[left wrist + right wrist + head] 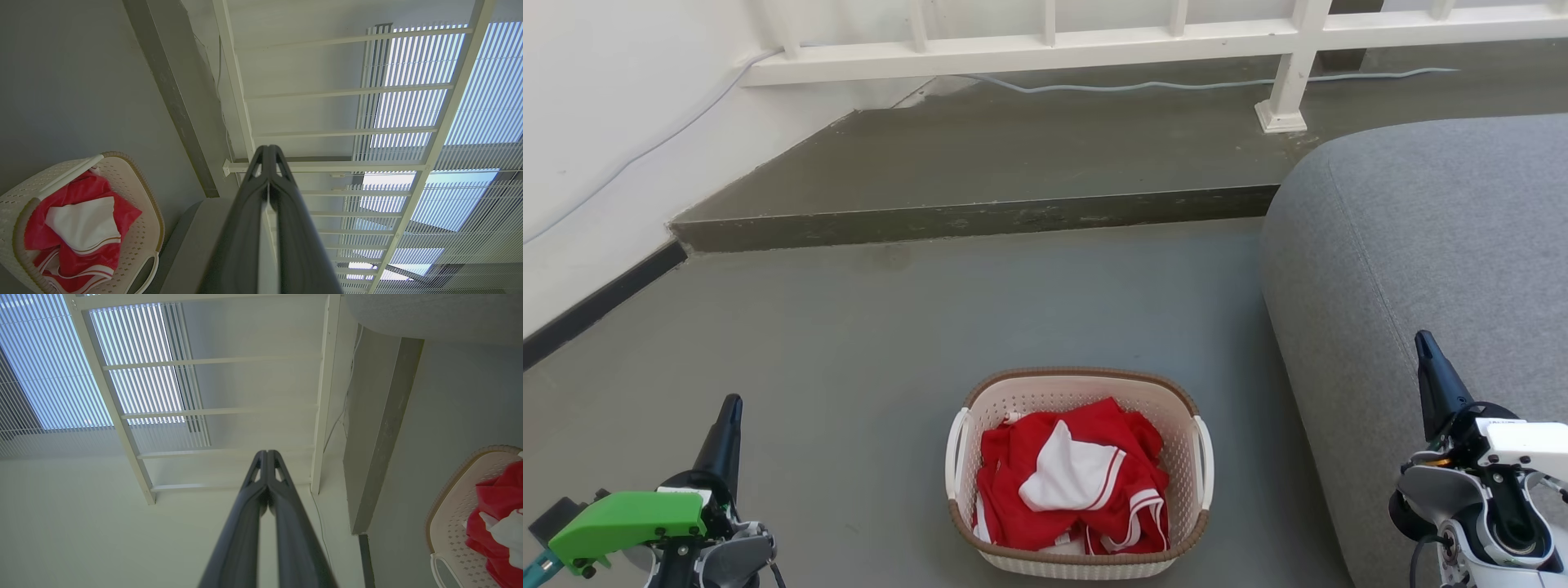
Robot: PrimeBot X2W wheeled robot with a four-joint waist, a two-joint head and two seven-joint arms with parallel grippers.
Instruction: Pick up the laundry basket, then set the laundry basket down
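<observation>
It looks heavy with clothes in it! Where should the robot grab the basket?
Probably by its white handles: the left gripper comes in from the left for the left handle, the right gripper from the right for the right handle. The basket stands upright with one handle per side, so it should lift level.

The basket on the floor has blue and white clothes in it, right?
No, the clothes in the laundry basket on the floor are red and white, not blue and white. The head view shows this.
</observation>
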